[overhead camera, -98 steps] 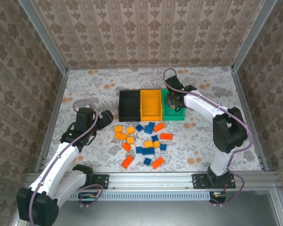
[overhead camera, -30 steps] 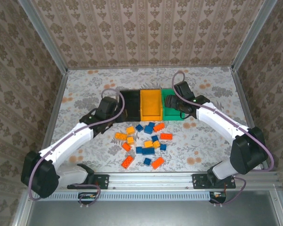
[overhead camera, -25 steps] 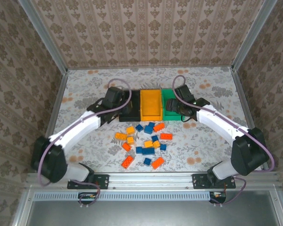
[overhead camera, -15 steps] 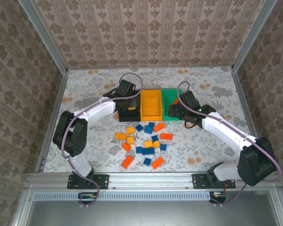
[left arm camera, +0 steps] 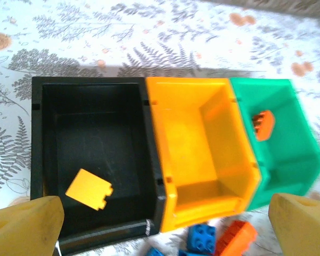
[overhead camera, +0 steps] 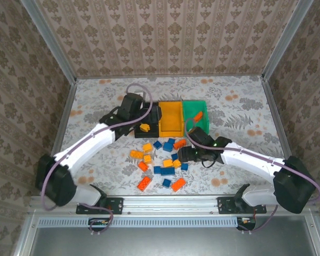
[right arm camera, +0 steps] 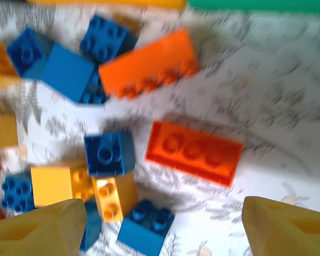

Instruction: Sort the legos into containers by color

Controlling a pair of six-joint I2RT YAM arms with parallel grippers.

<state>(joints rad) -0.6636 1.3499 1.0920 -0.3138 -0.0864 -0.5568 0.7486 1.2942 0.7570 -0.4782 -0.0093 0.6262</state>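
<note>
Lego (left arm camera: 89, 189) now under left end effector (left arm camera: 162, 221)

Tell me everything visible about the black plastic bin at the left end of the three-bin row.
The black open-top rectangular plastic bin stands upright on the floral-patterned table, at the row's left end. Its right wall joins the yellow-orange bin. The walls look smooth and dark. Inside, one yellow-orange brick shows toward the near left corner; nothing else is in it.
</note>
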